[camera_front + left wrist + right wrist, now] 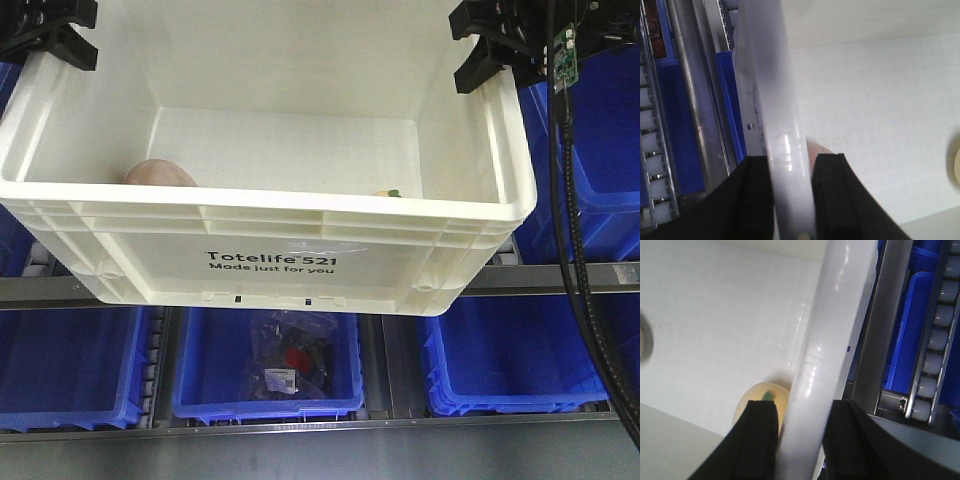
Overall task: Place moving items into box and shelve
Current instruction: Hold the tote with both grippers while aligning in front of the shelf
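Left gripper [790, 200] and right gripper [800, 440] each clamp the box [270, 255] rim at frame bottom. Box holds 2 plush toys [160, 174].

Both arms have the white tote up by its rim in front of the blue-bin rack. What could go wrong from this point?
1. Each gripper, left and right, pinches only the smooth rim of the tote, so it could slip or tilt if the arms move unevenly.
2. The pink-brown plush and the yellow-orange plush lie loose on the floor and may roll, shifting the load.
3. The dangling cable hangs beside the tote's corner and could snag.
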Motion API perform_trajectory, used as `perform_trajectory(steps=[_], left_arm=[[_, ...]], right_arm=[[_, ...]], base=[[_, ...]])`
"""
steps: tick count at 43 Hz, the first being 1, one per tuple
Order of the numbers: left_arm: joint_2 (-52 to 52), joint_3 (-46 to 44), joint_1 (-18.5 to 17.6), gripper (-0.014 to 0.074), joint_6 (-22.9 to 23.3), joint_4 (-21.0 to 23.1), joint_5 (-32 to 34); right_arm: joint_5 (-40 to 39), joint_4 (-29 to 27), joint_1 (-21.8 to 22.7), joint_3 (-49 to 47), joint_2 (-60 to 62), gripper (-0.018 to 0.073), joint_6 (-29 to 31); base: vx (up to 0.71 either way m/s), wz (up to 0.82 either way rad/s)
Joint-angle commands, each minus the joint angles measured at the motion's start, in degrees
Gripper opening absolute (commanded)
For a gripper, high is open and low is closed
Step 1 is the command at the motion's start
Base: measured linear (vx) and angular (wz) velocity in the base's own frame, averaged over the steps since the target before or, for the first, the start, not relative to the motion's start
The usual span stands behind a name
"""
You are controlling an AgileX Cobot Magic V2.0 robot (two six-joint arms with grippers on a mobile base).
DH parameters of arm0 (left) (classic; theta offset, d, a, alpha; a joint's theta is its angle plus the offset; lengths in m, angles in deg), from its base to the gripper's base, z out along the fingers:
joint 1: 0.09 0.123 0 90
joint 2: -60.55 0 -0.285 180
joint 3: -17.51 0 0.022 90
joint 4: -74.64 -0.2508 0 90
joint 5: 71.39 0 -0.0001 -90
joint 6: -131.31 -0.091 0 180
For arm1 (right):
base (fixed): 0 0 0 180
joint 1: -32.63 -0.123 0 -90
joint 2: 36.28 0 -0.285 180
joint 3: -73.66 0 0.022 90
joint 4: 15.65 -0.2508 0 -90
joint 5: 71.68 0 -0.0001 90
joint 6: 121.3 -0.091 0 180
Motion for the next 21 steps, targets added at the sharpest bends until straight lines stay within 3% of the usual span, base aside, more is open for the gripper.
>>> perform_trajectory(steps=[1,21], left_arm=[[3.3,-2.6,-0.8,-0.0006,-0.5,7.9,5.5],[3.2,-2.6,-0.8,-0.0006,-0.5,7.9,5.9]], right_arm=[[-5.6,-7.0,-0.6,-2.3,3.2,-0.0004,1.5],[-9.1,-7.0,-0.6,-2.3,2.5,-0.0004,1.6]], base=[[0.0,0.0],[0.0,0.0]])
